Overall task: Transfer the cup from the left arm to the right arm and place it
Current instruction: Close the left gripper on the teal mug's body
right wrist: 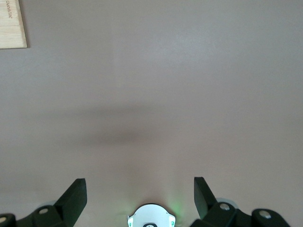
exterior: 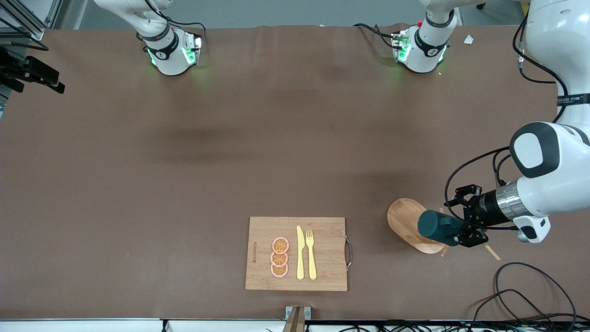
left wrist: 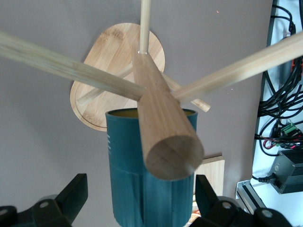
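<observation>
Front view: left gripper [exterior: 461, 233] at cup [exterior: 438, 228] on wooden rack [exterior: 405, 223], jaws apart, straddling it. Right gripper [right wrist: 139, 198] waits over bare table [right wrist: 151, 94], jaws apart.

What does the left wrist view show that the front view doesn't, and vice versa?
Left wrist only: the mustard inside of the dark teal cylindrical cup and the wooden stand's thick central post.
Front only: a yellow knife and a fork.
Both: cup, oval bamboo base, rectangular bamboo cutting board, left gripper.
The right gripper, open over bare table, appears only in the front view.
</observation>
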You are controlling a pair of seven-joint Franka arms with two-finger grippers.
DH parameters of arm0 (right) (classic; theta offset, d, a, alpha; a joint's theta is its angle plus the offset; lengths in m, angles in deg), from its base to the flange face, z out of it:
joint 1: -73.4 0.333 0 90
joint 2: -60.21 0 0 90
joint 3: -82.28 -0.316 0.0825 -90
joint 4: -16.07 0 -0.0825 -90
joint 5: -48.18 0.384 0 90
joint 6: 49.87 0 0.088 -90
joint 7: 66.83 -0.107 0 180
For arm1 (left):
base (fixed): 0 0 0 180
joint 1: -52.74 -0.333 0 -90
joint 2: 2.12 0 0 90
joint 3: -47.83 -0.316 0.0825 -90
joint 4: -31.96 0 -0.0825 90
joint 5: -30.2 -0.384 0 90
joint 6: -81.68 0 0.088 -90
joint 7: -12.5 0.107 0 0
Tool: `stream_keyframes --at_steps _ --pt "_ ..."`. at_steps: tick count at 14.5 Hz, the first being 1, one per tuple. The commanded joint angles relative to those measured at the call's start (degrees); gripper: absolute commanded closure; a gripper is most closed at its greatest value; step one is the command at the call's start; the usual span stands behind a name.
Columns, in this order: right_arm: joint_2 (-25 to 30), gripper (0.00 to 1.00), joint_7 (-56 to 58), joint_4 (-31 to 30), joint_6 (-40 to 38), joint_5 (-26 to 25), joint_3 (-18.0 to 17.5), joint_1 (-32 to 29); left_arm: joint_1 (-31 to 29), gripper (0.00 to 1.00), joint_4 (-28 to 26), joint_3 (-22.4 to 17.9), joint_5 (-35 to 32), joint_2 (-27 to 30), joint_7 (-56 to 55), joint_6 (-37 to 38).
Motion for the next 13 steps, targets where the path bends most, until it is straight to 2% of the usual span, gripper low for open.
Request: stream_keyframes --at_steps 1,13 --pt "1.05 0.0 -0.43 -0.9 -0.1 0.66 -0.23 -0.46 0.38 0.0 1.49 0.02 0.75 -1.25 0.15 -0.54" --pt "1.05 0.0 -0.43 -0.9 -0.1 0.66 -0.31 -0.46 0.65 0.0 1.4 0.02 0.66 -2.57 0.42 -1.25"
